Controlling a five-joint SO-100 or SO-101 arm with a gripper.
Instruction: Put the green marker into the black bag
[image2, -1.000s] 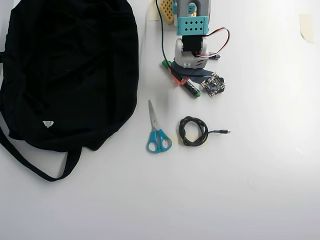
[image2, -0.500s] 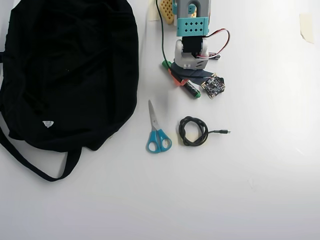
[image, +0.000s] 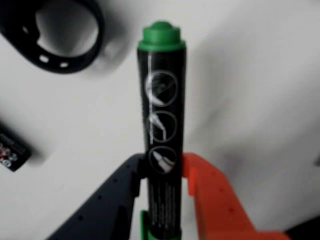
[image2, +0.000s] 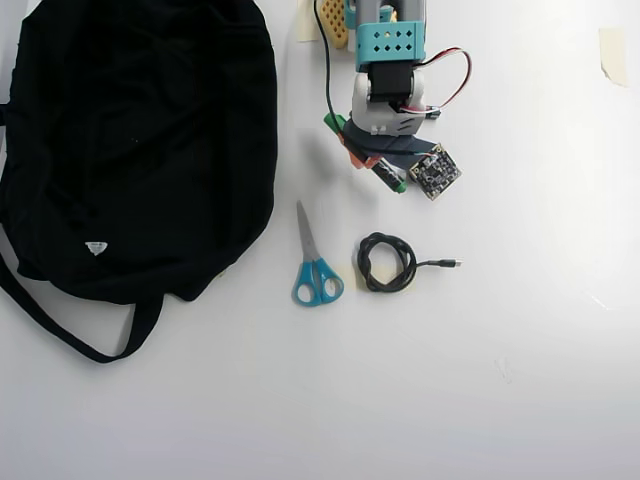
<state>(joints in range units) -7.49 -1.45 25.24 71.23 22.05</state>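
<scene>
We have the green marker (image: 161, 140) clamped in our hand (image: 164, 172); next we carry it left over the black bag (image2: 140, 140).

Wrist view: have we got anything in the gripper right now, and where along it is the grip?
Yes. The gripper is shut on the green marker, gripping the black barrel partway along; the green end sticks out ahead of the fingers.

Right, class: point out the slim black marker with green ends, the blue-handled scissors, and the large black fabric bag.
green marker (image: 161, 150): wrist view, mid-barrel.
blue-handled scissors (image2: 318, 282): overhead view, handle.
black bag (image2: 140, 150): overhead view, fabric body.
</scene>
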